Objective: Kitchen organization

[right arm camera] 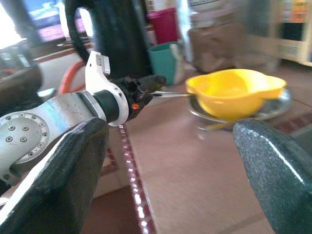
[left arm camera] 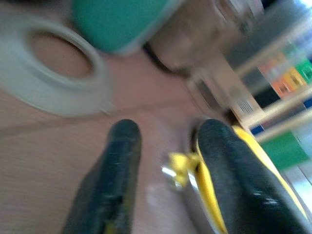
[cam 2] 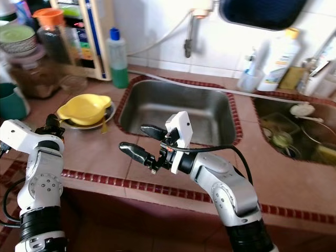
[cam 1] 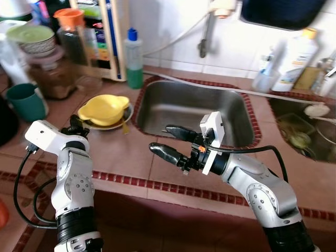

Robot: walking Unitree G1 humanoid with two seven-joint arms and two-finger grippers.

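The left gripper (left arm camera: 163,175) has its two black fingers (left arm camera: 109,180) apart, their tips at the near rim of a steel plate (right arm camera: 273,109) that carries a yellow bowl (cam 1: 103,109); one finger lies against the yellow edge, the other beside it over bare tile (the wrist view is blurred, so whether anything is pinched cannot be told). The right gripper (cam 1: 167,140) hovers over the worktop (cam 1: 131,157) just before the sink (cam 1: 194,110), its fingers (cam 1: 164,152) spread wide with nothing between them, pointing toward the robot's left.

The worktop is of reddish-brown tile with a dark red mosaic border along its front edge and around the steel sink. The plate and bowl sit to the left of the sink. Behind them stand a green mug (cam 1: 23,101), a brown-filled jar (cam 1: 52,76), a jar with an orange lid (cam 1: 71,31) and a bottle with a blue cap (cam 1: 133,58) against white wall tiles. To the right of the sink, a white bottle (cam 1: 298,58) stands near a second basin (cam 1: 307,131) holding dishes.

The left arm (cam 1: 73,178) rises upright from below and bends forward at the wrist. The right arm (cam 1: 257,184) reaches in from the lower right, forearm angled across toward the left.
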